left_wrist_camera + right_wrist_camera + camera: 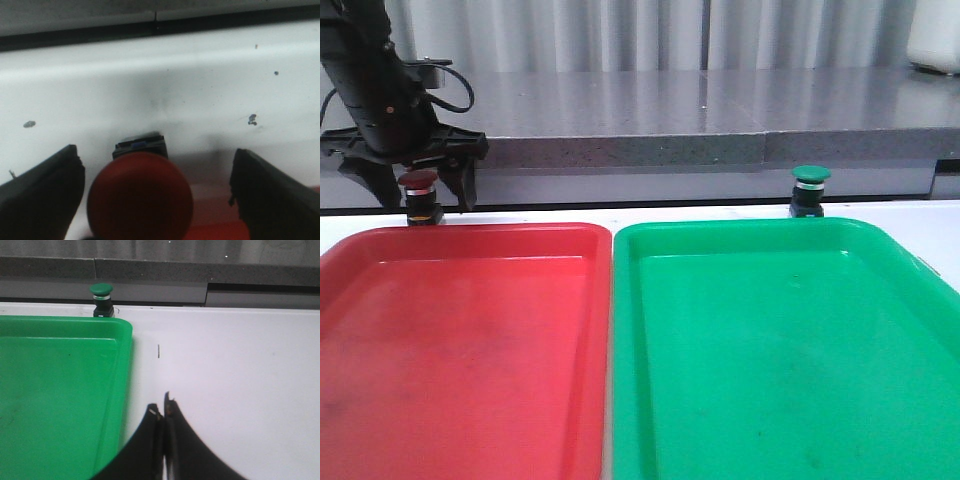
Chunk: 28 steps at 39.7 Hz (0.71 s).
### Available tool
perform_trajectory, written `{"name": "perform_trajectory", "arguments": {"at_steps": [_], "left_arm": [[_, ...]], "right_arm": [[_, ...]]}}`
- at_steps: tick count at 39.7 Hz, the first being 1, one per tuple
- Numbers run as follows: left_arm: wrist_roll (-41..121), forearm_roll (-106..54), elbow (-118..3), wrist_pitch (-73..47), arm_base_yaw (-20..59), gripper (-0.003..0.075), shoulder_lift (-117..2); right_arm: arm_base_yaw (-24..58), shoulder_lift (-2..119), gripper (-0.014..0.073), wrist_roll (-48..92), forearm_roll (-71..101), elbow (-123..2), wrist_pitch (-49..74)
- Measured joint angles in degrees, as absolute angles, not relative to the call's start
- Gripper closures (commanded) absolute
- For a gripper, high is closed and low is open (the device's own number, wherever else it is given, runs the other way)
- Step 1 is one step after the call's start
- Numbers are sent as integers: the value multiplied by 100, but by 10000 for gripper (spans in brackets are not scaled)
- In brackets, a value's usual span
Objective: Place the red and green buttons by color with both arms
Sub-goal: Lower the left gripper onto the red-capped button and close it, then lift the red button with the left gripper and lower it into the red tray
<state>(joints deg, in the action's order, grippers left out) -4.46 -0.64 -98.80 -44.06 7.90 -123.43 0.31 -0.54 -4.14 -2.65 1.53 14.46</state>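
Note:
The red button (419, 189) stands upright on the white table just behind the far left corner of the red tray (470, 232). My left gripper (426, 196) is open, with a finger on each side of it. In the left wrist view the dark red cap (140, 197) sits between the fingers (42, 195), nearer one of them, with gaps on both sides. The green button (810, 187) stands upright behind the green tray (750, 225). It also shows in the right wrist view (101, 295), far beyond my right gripper (162, 410), which is shut and empty over bare table beside the green tray's edge (75, 320).
The two large trays lie side by side and fill the near table. A grey stone ledge (720, 140) runs along the back behind both buttons. A strip of white table lies between the trays and the ledge. The red tray's rim (210, 230) shows under my left gripper.

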Motion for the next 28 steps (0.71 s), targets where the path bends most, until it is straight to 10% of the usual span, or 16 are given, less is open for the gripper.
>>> {"name": "perform_trajectory", "arguments": {"at_steps": [15,28], "left_arm": [[-446,-55,-9902,-4484,815,665,-12352],[-446,-55,-10023,-4715,815,689,-12217]], "right_arm": [[31,-54,717,-414,-265,153,1446],[31,-54,717,-414,-265,153,1446]]}}
